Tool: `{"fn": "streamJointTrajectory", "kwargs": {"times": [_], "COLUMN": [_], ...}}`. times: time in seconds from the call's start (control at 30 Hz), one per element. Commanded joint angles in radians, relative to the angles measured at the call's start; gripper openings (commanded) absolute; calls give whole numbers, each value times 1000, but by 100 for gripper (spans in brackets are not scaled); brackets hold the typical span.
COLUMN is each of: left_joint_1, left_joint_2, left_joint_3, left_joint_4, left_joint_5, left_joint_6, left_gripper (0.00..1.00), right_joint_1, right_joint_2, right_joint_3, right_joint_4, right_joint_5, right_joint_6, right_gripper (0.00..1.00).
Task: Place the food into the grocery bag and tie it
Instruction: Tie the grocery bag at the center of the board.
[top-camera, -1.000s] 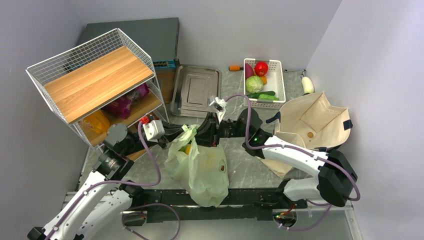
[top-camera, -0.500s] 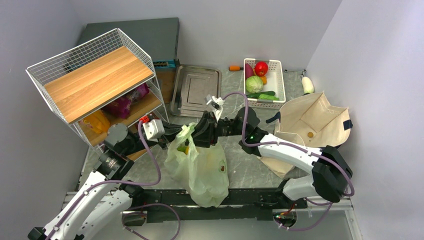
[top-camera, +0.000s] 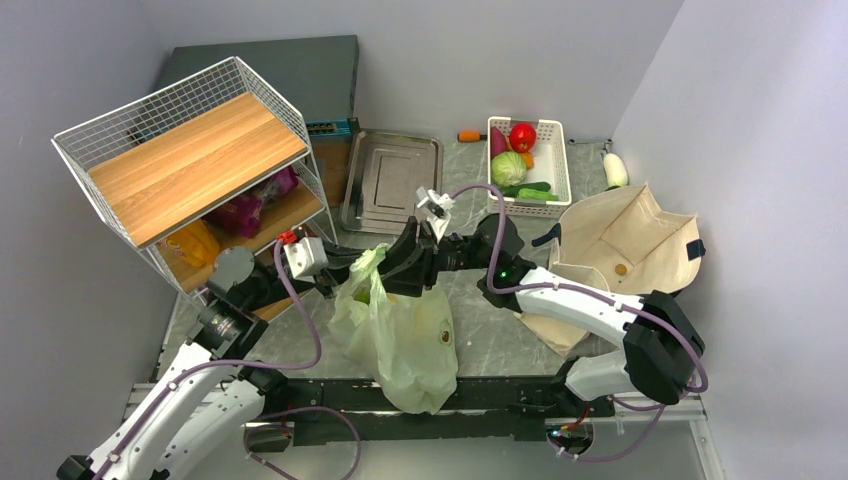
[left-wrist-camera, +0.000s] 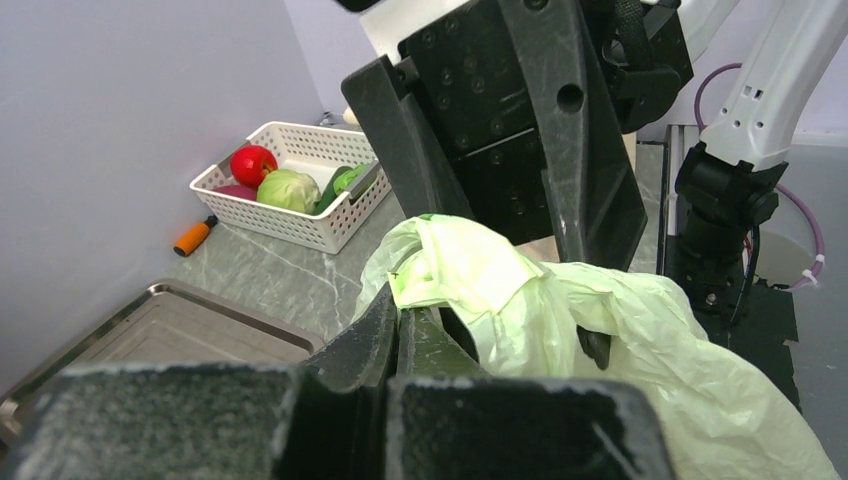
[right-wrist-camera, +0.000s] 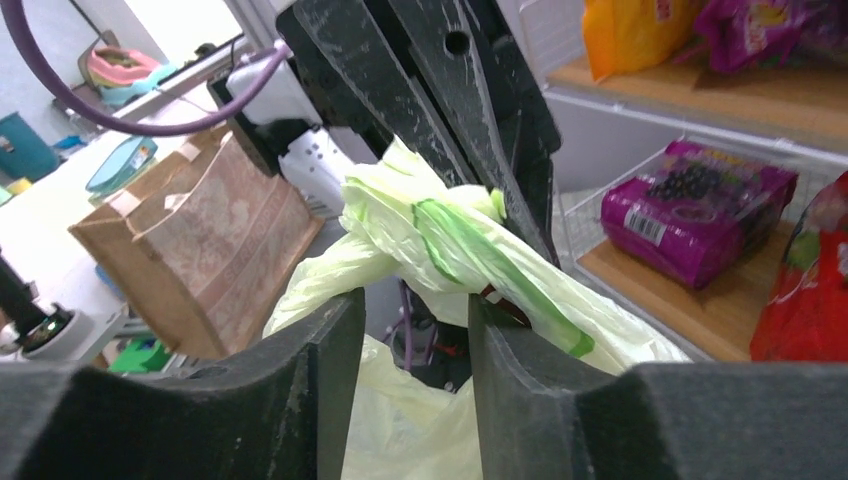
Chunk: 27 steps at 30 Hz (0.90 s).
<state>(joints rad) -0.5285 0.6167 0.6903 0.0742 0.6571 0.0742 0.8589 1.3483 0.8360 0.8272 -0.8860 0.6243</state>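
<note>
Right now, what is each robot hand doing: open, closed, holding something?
Left hand: closed, pinching the top of the green plastic bag.
Right hand: open, its fingers either side of the bag's bunched handle, not clamped on it.

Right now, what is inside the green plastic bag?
Through the grocery bag mouth in the top view, only a small yellow and green patch of the food shows. The crinkled plastic and both hands, left hand and right hand, cover the rest.

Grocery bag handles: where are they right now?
In the top view the bag's handles stand bunched mid-table, between the left gripper and the right gripper, above the grocery bag, which lies toward the arm bases.
</note>
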Motion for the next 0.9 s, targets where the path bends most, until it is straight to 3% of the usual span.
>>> {"fn": "streamJointTrajectory", "kwargs": {"times": [0.0,0.2,0.43,0.87], "left_joint_1": [11,13,15,18], "left_joint_2": [-6,-5,-8,-12], "left_joint_3": [-9,-12,-16,-19], "left_joint_4": [65,74,84,90], "left_joint_5": [21,26,25,30], "left_joint_6": [-27,-37,-45,-51], "left_gripper": [0,0,0,0], "right_joint_1": [1,32,127,150], "right_joint_2": [-7,14,-13,-34], "right_joint_3": [-20,-28,-17,-91], "right_joint_4": [212,272,101,118], "right_joint_5": [79,159,369,548], "right_joint_6": [38,28,-154,-212], "right_gripper": [46,50,53,44]}}
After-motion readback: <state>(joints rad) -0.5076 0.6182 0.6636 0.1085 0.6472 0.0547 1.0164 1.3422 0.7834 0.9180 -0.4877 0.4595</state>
